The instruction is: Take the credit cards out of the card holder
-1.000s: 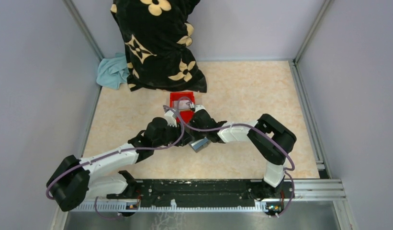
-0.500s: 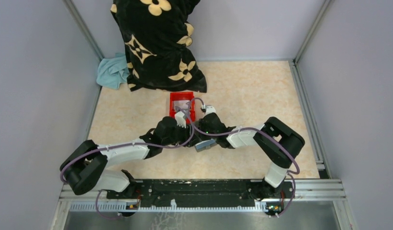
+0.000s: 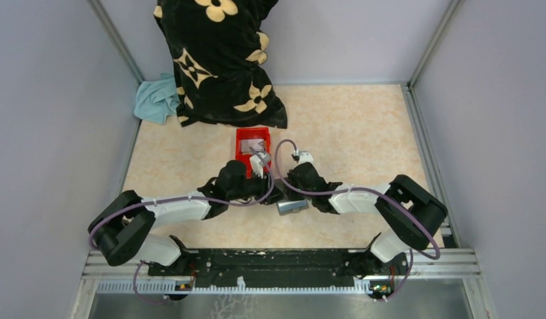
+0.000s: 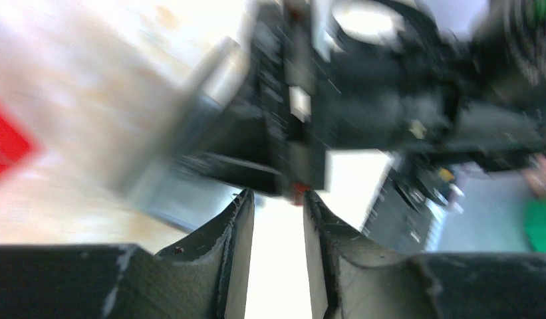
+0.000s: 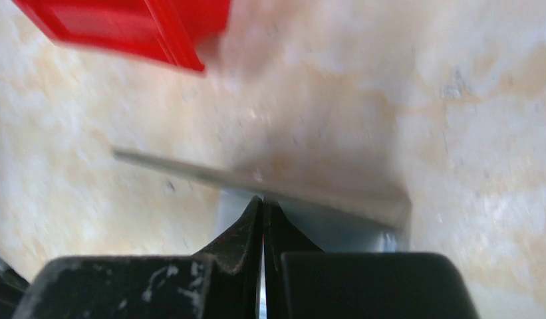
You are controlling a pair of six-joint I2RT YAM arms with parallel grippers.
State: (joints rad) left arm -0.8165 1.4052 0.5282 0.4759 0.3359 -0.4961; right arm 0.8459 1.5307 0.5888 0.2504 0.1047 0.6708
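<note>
From above, the left arm (image 3: 170, 209) folds back at its elbow near the bench's (image 3: 350, 126) near left corner. Its white forearm then runs forward and inward. Its pincer (image 3: 260, 166) sits at the near edge of the red bin (image 3: 243, 136). A small silver-grey card (image 3: 255, 147) lies inside the bin. The right arm (image 3: 363, 197) bends at an elbow far out to the right and reaches inward low across the bench. Its pincer (image 3: 288, 199) is on the card holder (image 3: 291, 207), which sits just near of the bin, between the two wrists.

The left wrist view is blurred. The left pincer (image 4: 275, 199) stands a narrow way open, with bright bench in the gap and nothing between the fingers. Ahead of it, the right arm's black wrist (image 4: 363, 113) carries the card holder (image 4: 170, 139) as a tilted grey slab. A corner of the bin (image 4: 4, 143) shows at the left edge.

In the right wrist view, the right pincer (image 5: 263, 203) is pressed together on the card holder (image 5: 257, 179). The holder is seen edge-on as a thin grey leaf above the bench (image 5: 456, 100), and the bin (image 5: 124, 26) lies beyond at upper left.
</note>
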